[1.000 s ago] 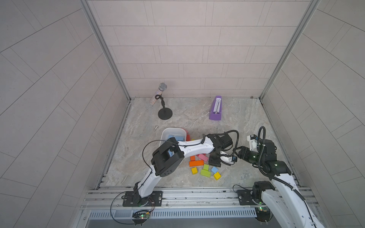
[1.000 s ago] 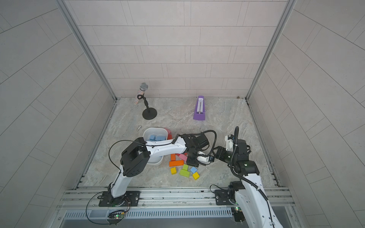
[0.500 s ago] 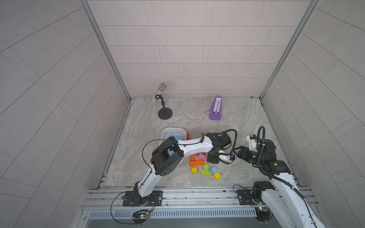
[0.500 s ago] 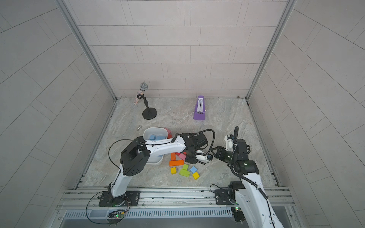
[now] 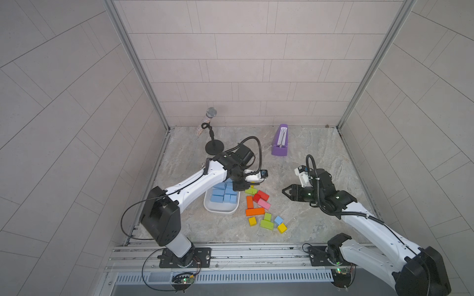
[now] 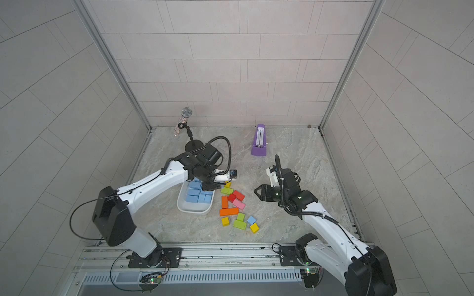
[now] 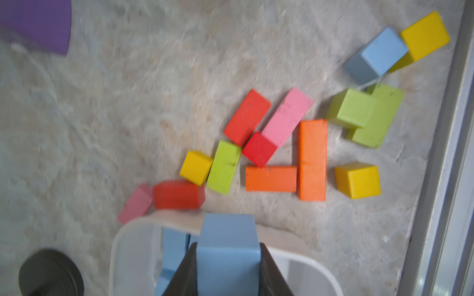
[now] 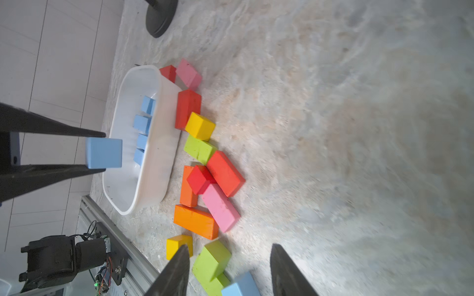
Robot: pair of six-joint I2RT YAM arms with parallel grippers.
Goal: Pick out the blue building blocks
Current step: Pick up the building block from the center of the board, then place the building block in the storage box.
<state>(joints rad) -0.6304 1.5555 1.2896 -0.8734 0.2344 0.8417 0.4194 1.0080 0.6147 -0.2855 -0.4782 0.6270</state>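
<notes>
Bright, even light — wrist views blurred, perhaps motion.

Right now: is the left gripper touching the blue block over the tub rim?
Touching. Left wrist view: the left gripper clamps the blue block on both sides.

Nothing legible anywhere on the counter: no word, brand or number. The purple metronome [image 5: 280, 141], well beyond the white tub [image 5: 219, 211], has a pale scale strip down its face, but the marks are too small to read. The blue building blocks [image 5: 220, 196] inside the tub and the coloured blocks [image 5: 254, 211] just beside it show plain painted faces, blurred in places in the wrist views.
</notes>
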